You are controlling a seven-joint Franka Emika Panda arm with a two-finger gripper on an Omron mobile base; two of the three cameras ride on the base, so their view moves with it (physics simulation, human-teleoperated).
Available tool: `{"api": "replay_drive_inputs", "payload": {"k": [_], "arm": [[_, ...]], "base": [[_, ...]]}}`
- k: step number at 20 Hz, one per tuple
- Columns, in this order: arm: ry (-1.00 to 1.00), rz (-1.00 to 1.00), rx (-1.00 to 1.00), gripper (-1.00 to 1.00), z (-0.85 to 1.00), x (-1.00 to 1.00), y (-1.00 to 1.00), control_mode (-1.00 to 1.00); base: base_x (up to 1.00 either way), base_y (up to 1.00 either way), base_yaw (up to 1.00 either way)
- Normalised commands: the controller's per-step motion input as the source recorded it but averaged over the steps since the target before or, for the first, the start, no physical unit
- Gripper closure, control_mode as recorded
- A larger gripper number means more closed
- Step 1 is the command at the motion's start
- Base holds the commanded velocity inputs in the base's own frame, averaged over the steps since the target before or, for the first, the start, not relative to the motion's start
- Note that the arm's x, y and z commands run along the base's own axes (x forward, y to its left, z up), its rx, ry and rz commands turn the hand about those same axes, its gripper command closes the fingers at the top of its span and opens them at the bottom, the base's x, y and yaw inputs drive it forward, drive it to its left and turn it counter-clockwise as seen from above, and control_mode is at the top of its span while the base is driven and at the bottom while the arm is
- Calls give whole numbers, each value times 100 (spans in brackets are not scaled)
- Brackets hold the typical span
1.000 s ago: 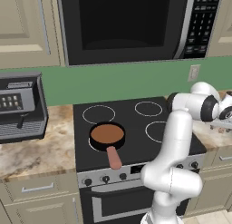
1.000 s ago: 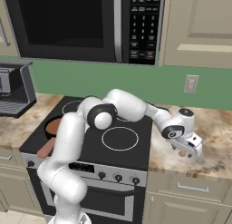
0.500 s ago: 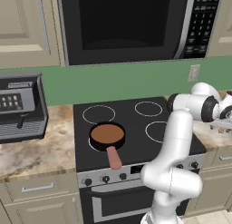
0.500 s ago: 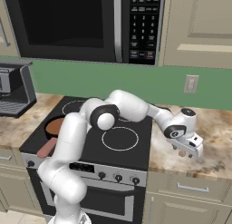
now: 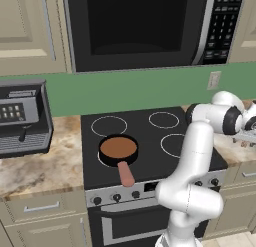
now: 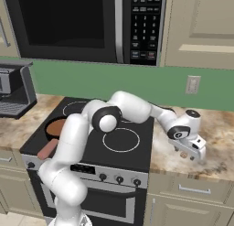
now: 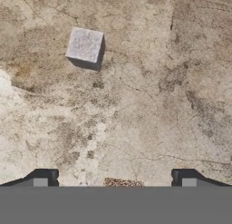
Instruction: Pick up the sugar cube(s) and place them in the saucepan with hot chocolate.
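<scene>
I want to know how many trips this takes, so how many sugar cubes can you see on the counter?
2. A small pale grey sugar cube lies on the speckled stone counter, ahead of the open hand, and a speckled brown one between its fingers. Others may be hidden beyond this close view.

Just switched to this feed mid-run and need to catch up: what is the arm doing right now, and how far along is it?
The arm is stretched to the right of the stove, its gripper open and empty low over the stone counter. One sugar cube lies on the counter ahead of the fingertips, and a speckled brown one between them, but nothing is picked up yet. The saucepan with brown liquid sits on the front left burner, handle pointing toward the front edge.
</scene>
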Motion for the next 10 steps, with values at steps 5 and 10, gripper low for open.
{"api": "replay_drive_inputs", "payload": {"k": [5, 10], "arm": [[0, -2, 2, -100, -11, -15, 4, -100], [0, -2, 1, 100, -7, -10, 6, -100]], "base": [[0, 0, 0], [0, 0, 0]]}}
